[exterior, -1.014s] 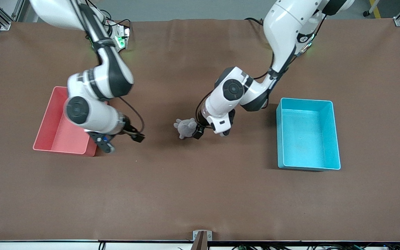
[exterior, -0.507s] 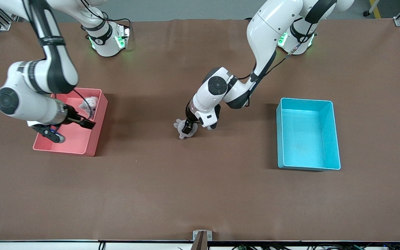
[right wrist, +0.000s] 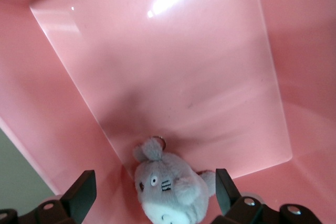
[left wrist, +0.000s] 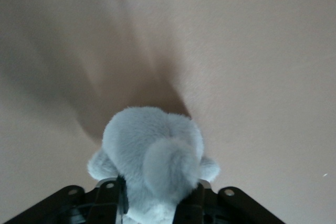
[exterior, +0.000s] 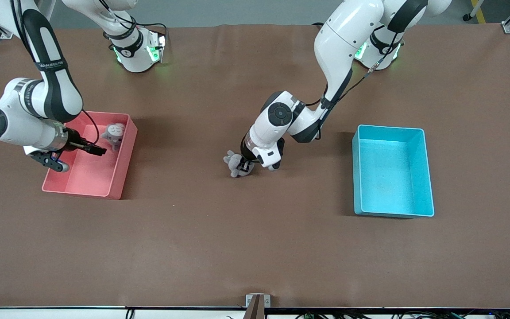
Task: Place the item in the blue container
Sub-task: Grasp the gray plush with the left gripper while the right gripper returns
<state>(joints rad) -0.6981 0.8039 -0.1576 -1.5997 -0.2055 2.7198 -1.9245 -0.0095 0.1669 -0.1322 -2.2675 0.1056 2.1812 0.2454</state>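
Grey plush toy [exterior: 236, 164] is gripped at the table's middle
The left gripper [exterior: 245, 166] is closed on it; the right gripper [exterior: 97, 151], wide open, is held over the pink bin [exterior: 117, 180]

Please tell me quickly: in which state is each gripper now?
Left gripper: shut on the grey plush toy, on the table.
Right gripper: open, over the pink bin, holding nothing.

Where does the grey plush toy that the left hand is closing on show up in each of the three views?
Front view: grey plush toy on the brown table, mid-table, under the left hand.
Left wrist view: the toy fills the lower centre, between the hand's fingers.
Right wrist view: not in it; that one shows a different plush in the pink bin.
Shared landmark: the brown table, in the front and left wrist views.
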